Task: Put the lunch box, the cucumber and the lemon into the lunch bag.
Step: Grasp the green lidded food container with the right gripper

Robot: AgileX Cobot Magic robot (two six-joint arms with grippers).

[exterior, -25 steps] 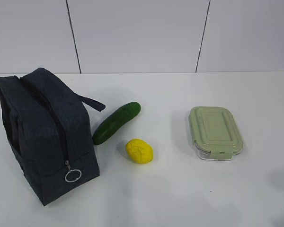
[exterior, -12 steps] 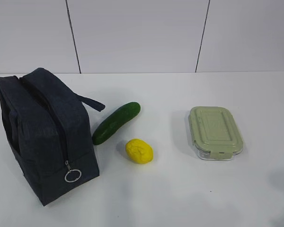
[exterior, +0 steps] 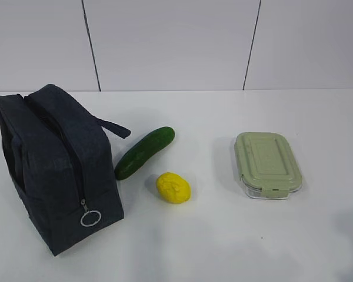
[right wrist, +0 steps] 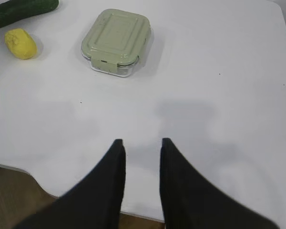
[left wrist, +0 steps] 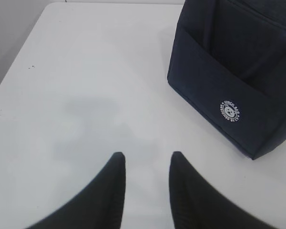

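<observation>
White surface [exterior: 223, 235] under pale wall panels, carrying four things, one of each: one lunch bag, one cucumber, one lemon, one lunch box. Left pincer [left wrist: 145, 160] hovering over bare surface, jaws parted with a clear gap, holding nothing; lunch bag [left wrist: 238, 67] ahead and to the right of it, near but apart, round white logo on the facing pocket. Seen from the exterior, lunch bag [exterior: 53, 164] upright at far left, zipper open, metal ring pull [exterior: 90, 218] hanging at the near end. Just right of the bag, cucumber [exterior: 145, 152] lying at a slant; lemon [exterior: 173, 187] near its lower end, not touching. Farther right, lunch box [exterior: 267, 164] flat, lid on. Right pincer [right wrist: 140, 145] over the near edge, jaws parted, gripping nothing; lunch box [right wrist: 116, 42] well ahead, slightly left; lemon [right wrist: 20, 43] and cucumber [right wrist: 21, 10] far ahead-left.
</observation>
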